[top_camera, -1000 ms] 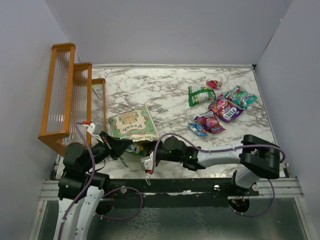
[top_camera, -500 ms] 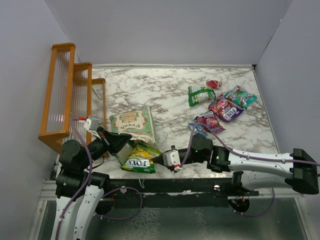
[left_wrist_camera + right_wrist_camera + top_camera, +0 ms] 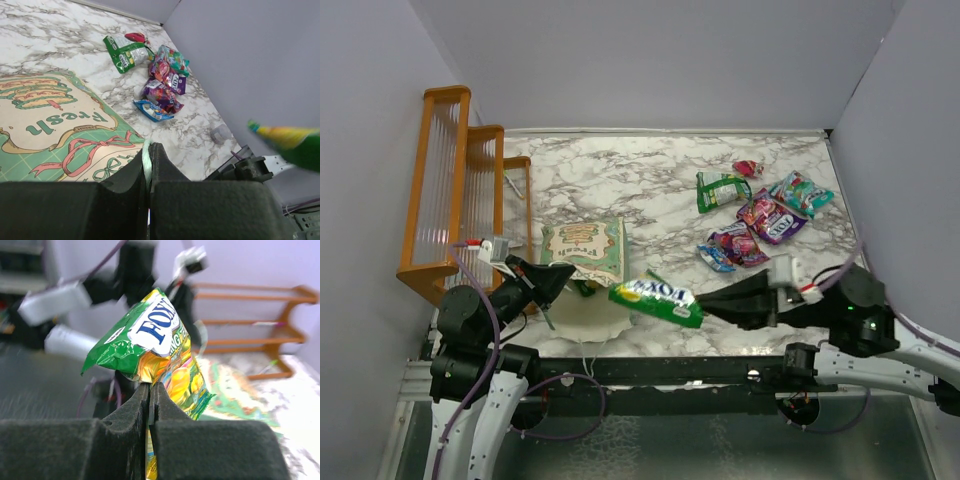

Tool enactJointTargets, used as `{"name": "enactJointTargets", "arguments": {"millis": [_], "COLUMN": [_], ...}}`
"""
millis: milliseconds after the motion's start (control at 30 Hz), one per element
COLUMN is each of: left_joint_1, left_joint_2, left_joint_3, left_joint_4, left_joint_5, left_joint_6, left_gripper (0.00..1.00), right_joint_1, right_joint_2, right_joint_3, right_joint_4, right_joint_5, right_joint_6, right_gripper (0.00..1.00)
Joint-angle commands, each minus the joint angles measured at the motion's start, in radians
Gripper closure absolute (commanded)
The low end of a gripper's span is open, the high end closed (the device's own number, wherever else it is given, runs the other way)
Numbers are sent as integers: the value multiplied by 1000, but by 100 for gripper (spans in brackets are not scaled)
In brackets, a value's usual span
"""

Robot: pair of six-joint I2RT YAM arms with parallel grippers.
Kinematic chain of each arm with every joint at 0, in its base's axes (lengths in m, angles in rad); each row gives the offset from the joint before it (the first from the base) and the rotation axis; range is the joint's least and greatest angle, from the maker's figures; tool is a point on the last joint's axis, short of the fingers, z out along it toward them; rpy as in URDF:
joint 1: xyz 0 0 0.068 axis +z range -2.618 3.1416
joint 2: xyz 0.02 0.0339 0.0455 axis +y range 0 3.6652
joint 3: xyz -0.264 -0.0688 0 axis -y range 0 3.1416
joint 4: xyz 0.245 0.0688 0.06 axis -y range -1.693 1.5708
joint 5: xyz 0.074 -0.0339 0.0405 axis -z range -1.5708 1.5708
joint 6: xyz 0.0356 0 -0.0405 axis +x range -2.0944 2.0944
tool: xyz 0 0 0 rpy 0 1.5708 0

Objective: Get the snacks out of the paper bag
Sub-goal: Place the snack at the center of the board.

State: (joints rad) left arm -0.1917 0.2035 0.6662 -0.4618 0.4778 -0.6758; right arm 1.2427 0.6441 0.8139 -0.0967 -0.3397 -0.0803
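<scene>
An orange wooden rack (image 3: 460, 190) with stepped tiers is set along the left edge of the white, grey-veined marble counter (image 3: 650, 170). The counter is enclosed by plain pale walls (image 3: 650, 60) on three sides.

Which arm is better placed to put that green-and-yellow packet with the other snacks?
Right: the right gripper pinches the glossy green-and-yellow snack packet, nearer the pile of packets. The left gripper is shut on the mint-green paper bag.

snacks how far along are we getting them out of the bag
Done: several packets lie on the marble table, far right. In hand: the right gripper holds a green-and-yellow packet clear of the paper bag, whose edge the left gripper pinches. Left: set it down; the bag's inside is hidden.
</scene>
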Motion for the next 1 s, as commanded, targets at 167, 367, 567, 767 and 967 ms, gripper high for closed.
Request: {"name": "enactJointTargets", "arguments": {"millis": [167, 367, 567, 767, 967], "left_joint_1": [5, 5, 5, 6, 6], "left_joint_2": [-9, -9, -7, -26, -39], "left_joint_3": [-11, -17, -13, -14, -24], "left_joint_4": [-23, -14, -10, -12, -6], "left_joint_5": [-43, -17, -7, -4, -1], "left_joint_6": [42, 47, 55, 58, 55], "left_gripper": [100, 100, 100, 100, 100], "right_joint_1": [4, -87, -342, -434, -467], "right_joint_2": [82, 389, 746, 1144, 1328], "right_joint_3": [109, 205, 431, 717, 830], "right_joint_4": [-9, -11, -208, -429, -428], "right_joint_5": [1043, 1149, 906, 942, 865], "right_joint_6": [33, -19, 127, 183, 242], "right_gripper": [99, 99, 99, 99, 99]}}
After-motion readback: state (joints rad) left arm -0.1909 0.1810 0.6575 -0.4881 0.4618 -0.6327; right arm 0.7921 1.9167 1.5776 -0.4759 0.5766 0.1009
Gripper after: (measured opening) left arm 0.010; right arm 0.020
